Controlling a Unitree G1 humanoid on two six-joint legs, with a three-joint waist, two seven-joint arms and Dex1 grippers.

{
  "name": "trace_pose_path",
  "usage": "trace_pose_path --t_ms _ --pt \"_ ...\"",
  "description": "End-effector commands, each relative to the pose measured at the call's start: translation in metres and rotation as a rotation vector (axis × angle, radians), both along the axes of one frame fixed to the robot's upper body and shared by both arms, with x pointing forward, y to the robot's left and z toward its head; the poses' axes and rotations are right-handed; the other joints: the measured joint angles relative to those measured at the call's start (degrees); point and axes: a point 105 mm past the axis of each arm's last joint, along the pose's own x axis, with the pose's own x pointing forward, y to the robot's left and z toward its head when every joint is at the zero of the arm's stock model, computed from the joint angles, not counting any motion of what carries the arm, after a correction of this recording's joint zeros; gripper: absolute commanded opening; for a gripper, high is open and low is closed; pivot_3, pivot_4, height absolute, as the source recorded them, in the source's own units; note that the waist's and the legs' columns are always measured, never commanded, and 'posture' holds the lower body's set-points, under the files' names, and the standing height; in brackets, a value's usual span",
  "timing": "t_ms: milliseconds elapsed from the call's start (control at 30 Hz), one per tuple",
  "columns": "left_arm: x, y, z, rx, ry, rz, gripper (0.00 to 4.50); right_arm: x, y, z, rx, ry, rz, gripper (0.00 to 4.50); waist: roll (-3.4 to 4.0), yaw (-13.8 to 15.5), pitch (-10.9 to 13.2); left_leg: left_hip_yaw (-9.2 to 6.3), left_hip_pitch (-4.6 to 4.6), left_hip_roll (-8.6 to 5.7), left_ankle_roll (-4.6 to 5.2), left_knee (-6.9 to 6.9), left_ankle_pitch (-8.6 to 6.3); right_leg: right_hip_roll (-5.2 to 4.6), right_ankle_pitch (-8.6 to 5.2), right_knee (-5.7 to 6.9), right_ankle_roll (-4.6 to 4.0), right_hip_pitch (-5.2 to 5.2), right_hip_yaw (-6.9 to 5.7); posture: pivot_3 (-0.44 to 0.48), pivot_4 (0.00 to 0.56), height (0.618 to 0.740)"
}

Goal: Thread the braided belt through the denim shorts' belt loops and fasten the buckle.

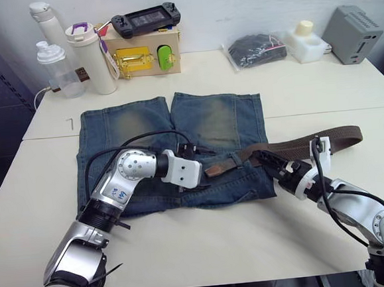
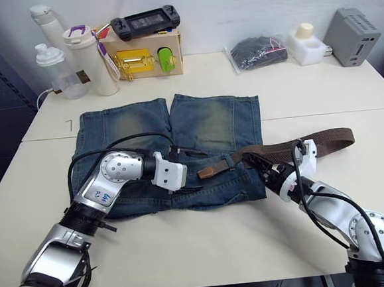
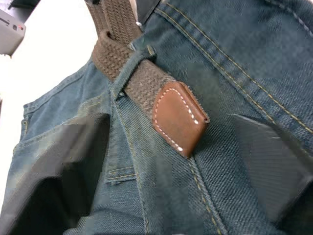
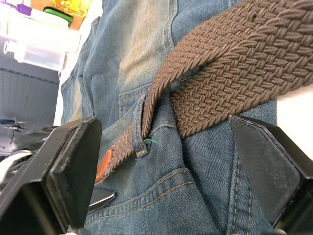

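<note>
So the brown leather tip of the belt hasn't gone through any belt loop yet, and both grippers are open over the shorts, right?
Not quite. In the left wrist view the leather tip of the braided belt has already passed through one belt loop. Both the left gripper and right gripper are open over the denim shorts.

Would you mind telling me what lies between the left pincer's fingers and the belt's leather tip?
Nothing but denim shorts. In the left wrist view, the open left pincer straddles the leather tip of the braided belt, untouched.
</note>
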Motion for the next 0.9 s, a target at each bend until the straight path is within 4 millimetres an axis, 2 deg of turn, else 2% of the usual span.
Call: trace_pose_path --t_ms 33,67,200,233,367,600,800,900 --pt "0.001 -0.001 0.008 -0.010 -0.039 -0.006 2.34 -0.004 0.005 0.013 0.010 -0.049 0.021 4.50 0.00 0.0 0.0 0.00 0.00 0.00 0.00 0.01 0.00 0.00 0.00 0.00 0.00 0.00 0.01 0.000 0.150 0.645" --pt "0.001 -0.001 0.008 -0.011 -0.039 -0.006 1.82 -0.003 0.006 0.013 0.009 -0.049 0.022 4.50 0.00 0.0 0.0 0.00 0.00 0.00 0.00 0.01 0.00 0.00 0.00 0.00 0.00 0.01 0.00 0.000 0.150 0.645" --pt "0.000 -0.003 0.007 -0.020 -0.045 -0.002 0.20 -0.004 0.006 0.016 0.000 -0.058 0.037 4.50 0.00 0.0 0.0 0.00 0.01 0.00 0.00 0.01 0.00 0.00 0.00 -0.01 0.00 0.02 0.01 0.000 0.150 0.645" --pt "0.000 -0.004 0.008 -0.026 -0.048 -0.001 0.09 -0.005 0.006 0.016 -0.006 -0.061 0.043 4.50 0.00 0.0 0.0 0.00 0.01 0.00 0.00 0.01 0.00 0.00 0.00 -0.01 0.00 0.02 0.01 0.000 0.150 0.645" --pt "-0.002 -0.006 0.012 -0.044 -0.063 0.008 0.09 -0.009 -0.001 0.022 -0.077 -0.091 0.085 4.50 0.00 0.0 0.0 0.00 0.01 -0.01 0.00 0.02 0.00 0.00 0.00 -0.01 0.00 0.02 0.00 0.000 0.150 0.645" --pt "-0.005 -0.002 0.017 -0.069 -0.067 0.037 0.09 -0.032 -0.006 0.051 -0.320 -0.285 0.294 4.50 0.04 0.1 0.0 0.01 0.00 0.01 0.02 0.01 0.01 0.01 0.01 -0.14 0.01 0.09 -0.08 0.000 0.150 0.645" --pt "-0.014 0.007 0.023 -0.125 -0.024 0.053 0.09 -0.051 0.011 0.051 -0.821 -0.514 0.550 4.50 0.11 0.0 0.1 -0.03 0.18 0.02 0.06 -0.18 0.03 0.03 0.02 -0.57 0.04 0.36 -0.19 0.000 0.150 0.645" --pt "-0.016 0.010 0.025 -0.143 -0.007 0.067 0.09 -0.055 0.011 0.032 -1.182 -0.648 0.711 4.50 0.11 0.1 0.1 -0.03 0.28 0.06 0.08 -0.27 0.07 0.05 0.05 -0.75 0.10 0.46 -0.25 0.000 0.150 0.645"
